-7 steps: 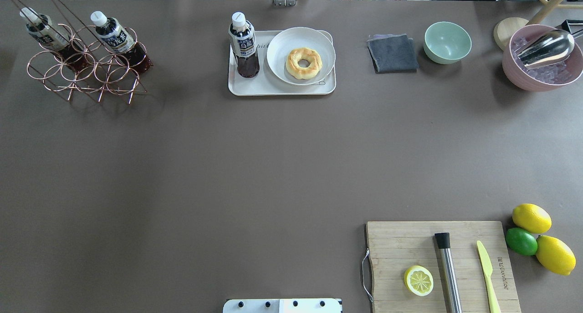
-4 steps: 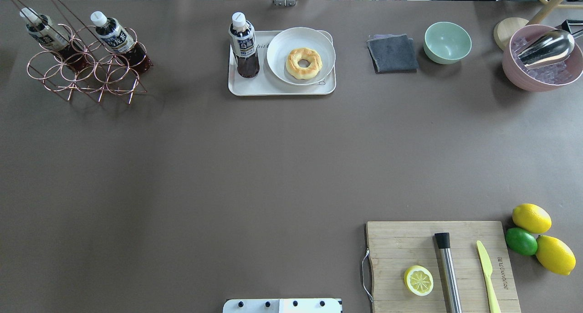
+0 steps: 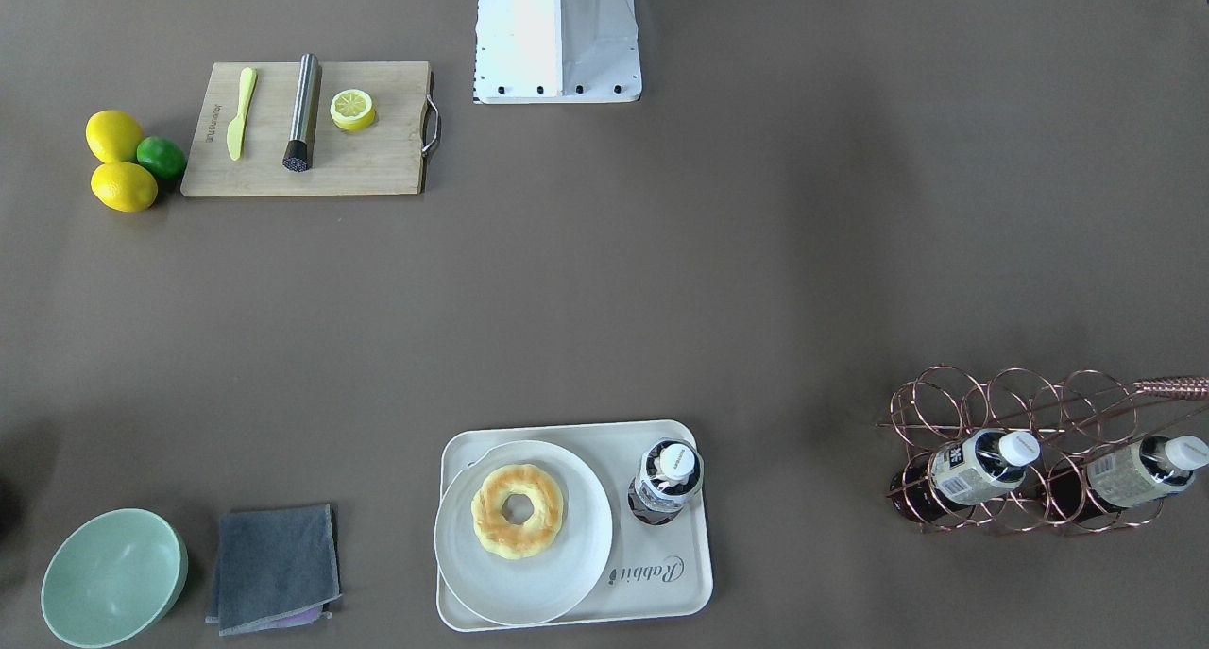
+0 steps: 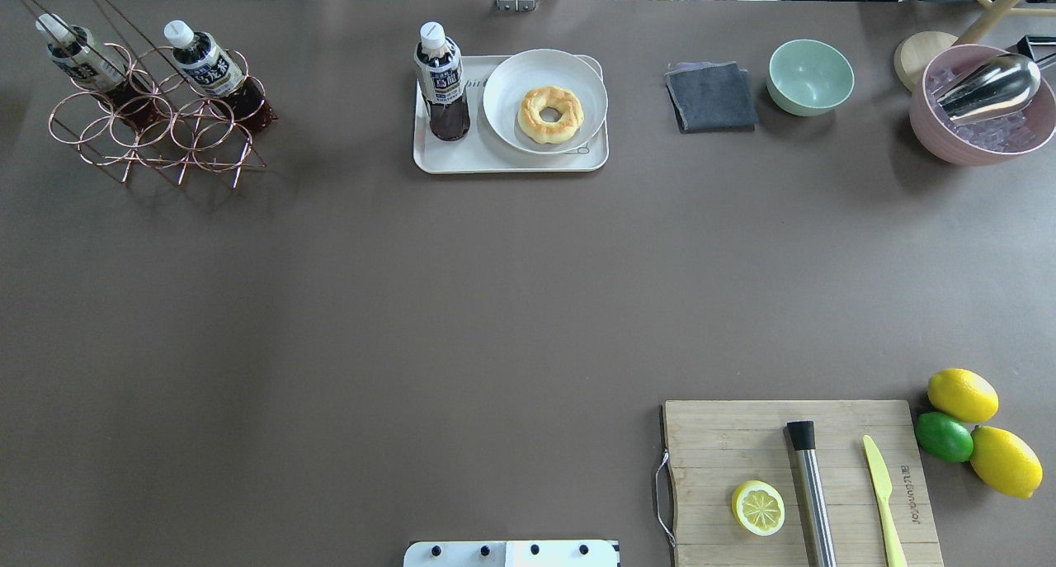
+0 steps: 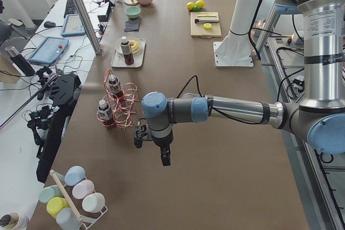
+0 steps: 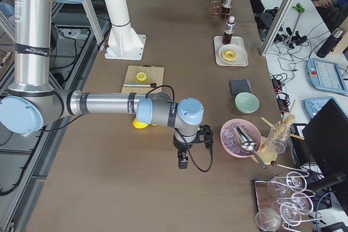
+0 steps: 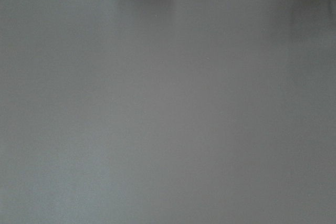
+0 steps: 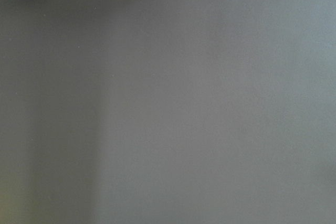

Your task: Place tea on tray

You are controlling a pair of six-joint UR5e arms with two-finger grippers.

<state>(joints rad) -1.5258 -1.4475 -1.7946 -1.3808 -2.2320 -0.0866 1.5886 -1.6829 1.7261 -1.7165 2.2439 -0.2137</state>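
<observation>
Nothing has shifted: the tea (image 4: 443, 76) stands upright on the tray (image 4: 495, 159), so placement looks done. I cannot tell whether the left end effector (image 5: 165, 158) or the right end effector (image 6: 184, 162) is wide or narrow.

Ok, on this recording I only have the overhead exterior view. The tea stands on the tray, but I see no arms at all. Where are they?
Observer: The exterior left view shows the left tool pointing down over the bare table, on the camera's side of the copper rack.
Reviewer: And the right one?
Observer: In the exterior right view the right tool points down over the table, beside the pink bowl. I cannot tell whether either tool is open or shut.
Reviewer: Anything on the tray that I am missing?
Observer: The front-facing view shows the full grey "Rabbit" script on the tray, next to the upright tea.
</observation>
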